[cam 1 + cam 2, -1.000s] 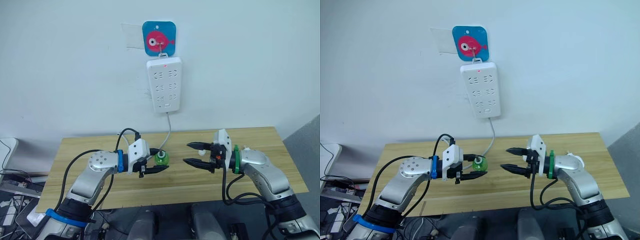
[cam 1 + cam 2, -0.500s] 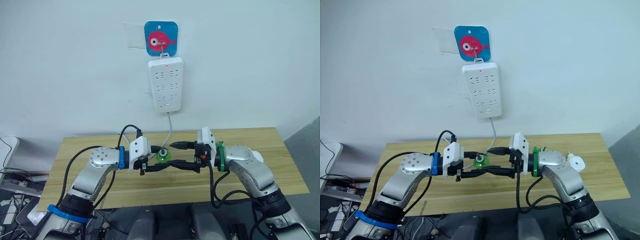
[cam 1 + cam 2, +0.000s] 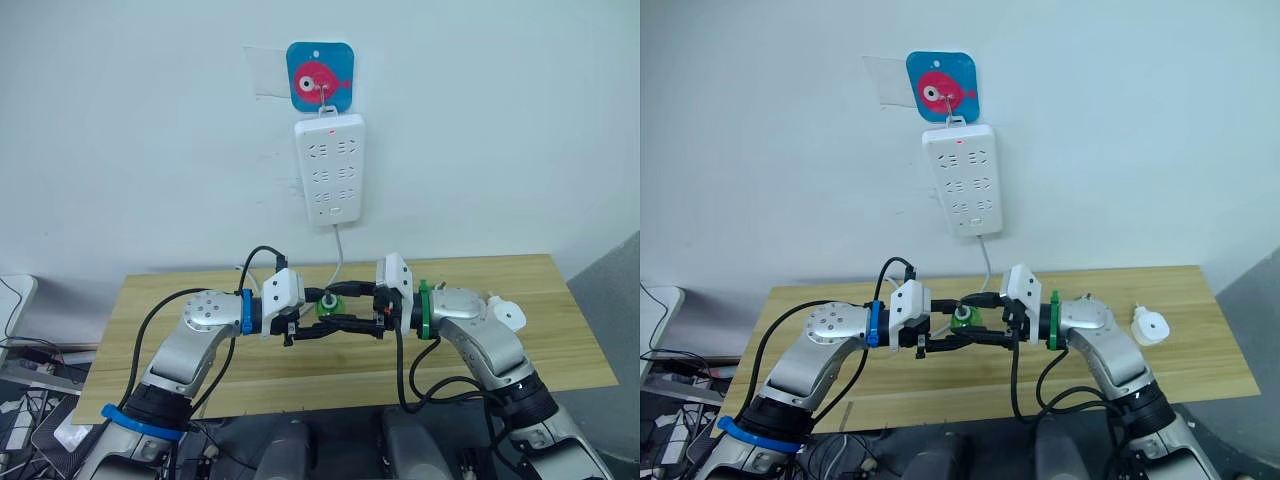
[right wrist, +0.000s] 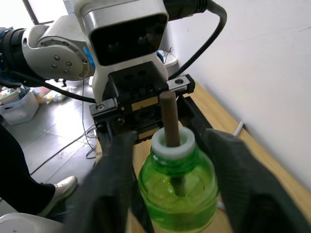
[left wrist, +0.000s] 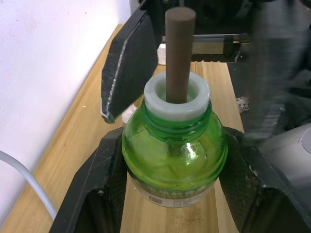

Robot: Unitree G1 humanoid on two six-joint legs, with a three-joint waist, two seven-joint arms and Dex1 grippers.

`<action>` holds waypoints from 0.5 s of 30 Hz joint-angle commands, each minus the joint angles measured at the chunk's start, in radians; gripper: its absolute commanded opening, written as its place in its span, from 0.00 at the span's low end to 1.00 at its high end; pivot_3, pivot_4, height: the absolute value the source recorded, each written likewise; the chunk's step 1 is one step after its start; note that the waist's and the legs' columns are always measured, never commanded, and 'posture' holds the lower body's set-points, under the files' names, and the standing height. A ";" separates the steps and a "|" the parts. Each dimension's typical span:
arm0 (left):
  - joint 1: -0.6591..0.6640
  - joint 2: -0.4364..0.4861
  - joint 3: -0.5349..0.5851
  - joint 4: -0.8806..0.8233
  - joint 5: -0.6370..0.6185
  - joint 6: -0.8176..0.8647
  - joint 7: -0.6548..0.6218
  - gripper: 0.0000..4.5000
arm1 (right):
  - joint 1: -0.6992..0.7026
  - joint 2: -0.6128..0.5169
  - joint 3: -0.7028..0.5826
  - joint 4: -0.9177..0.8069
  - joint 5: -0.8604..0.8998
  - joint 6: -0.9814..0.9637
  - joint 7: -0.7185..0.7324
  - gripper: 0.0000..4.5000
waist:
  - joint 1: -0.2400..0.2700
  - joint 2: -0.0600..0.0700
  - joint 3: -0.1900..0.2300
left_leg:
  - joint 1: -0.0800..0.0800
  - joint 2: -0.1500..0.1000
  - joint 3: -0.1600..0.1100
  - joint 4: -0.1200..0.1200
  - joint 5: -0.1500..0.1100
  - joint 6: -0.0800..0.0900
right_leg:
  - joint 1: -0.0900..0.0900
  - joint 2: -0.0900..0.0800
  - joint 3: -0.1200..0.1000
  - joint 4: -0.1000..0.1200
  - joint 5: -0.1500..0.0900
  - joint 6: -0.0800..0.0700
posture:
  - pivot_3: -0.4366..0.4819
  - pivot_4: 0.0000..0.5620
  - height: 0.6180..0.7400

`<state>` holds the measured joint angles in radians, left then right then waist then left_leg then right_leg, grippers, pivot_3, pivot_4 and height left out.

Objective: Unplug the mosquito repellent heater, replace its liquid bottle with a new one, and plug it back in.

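A green liquid bottle [image 5: 175, 150] with a white neck and a brown wick stands upright between the pads of my left gripper [image 3: 322, 322], which is shut on it just above the table's middle. My right gripper [image 3: 345, 310] faces the left one. It is open, with one black finger [image 5: 127, 63] on each side of the same bottle [image 4: 177, 194]. The mosquito repellent heater [image 3: 508, 315], small, white and round, lies on the table to the right, behind my right forearm and unplugged.
A white power strip [image 3: 331, 170] hangs on the wall from a blue fish hook [image 3: 320, 77]. Its cable [image 3: 338, 255] drops to the wooden table [image 3: 560, 350] behind the grippers. The strip's sockets hold no plug.
My right arm has swung left across the table until its open fingers straddle the bottle. My left gripper has kept hold of the bottle and barely moved.
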<state>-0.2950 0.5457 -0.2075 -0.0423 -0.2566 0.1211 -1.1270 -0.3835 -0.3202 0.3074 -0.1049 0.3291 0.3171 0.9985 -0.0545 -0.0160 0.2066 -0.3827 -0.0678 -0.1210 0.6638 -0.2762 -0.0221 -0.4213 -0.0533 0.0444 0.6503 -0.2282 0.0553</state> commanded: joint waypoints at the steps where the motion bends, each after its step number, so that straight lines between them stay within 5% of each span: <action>1: -0.006 -0.010 0.013 -0.042 -0.029 0.009 0.004 0.50 | -0.014 0.010 0.011 0.007 -0.030 -0.052 -0.005 0.24 | 0.000 0.000 0.000 | 0.000 0.000 0.000 0.000 0.000 0.000 | 0.000 0.000 0.000 0.000 0.000 0.000 | 0.42 0.31 1.00; 2: -0.007 -0.010 0.013 -0.044 -0.030 0.011 0.004 0.50 | -0.015 0.010 0.013 0.010 -0.035 -0.060 -0.003 0.19 | 0.000 0.000 0.000 | 0.000 0.000 0.000 0.000 0.000 0.000 | 0.000 0.000 0.000 0.000 0.000 0.000 | 0.42 0.31 1.00; 10: -0.007 -0.014 0.030 -0.055 -0.059 0.058 0.013 0.50 | -0.013 0.017 -0.040 -0.039 0.037 0.006 -0.017 0.19 | 0.000 0.000 0.000 | 0.000 0.000 0.000 0.000 0.000 0.000 | 0.000 0.000 0.000 0.000 0.000 0.000 | 0.42 0.31 1.00; 15: 0.016 -0.033 0.079 -0.116 -0.149 0.165 0.062 0.87 | 0.023 0.054 -0.169 -0.085 0.155 0.162 -0.151 0.19 | 0.000 0.000 0.000 | 0.000 0.000 0.000 0.000 0.000 0.000 | 0.000 0.000 0.000 0.000 0.000 0.000 | 0.40 0.31 1.00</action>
<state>-0.2886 0.5236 -0.1608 -0.1072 -0.3578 0.2571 -1.0915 -0.3687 -0.2730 0.2083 -0.1442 0.4278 0.4319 0.9049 -0.0543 -0.0160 0.2066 -0.3829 -0.0677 -0.1215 0.6638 -0.2762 -0.0221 -0.4214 -0.0535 0.0444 0.6505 -0.2282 0.0553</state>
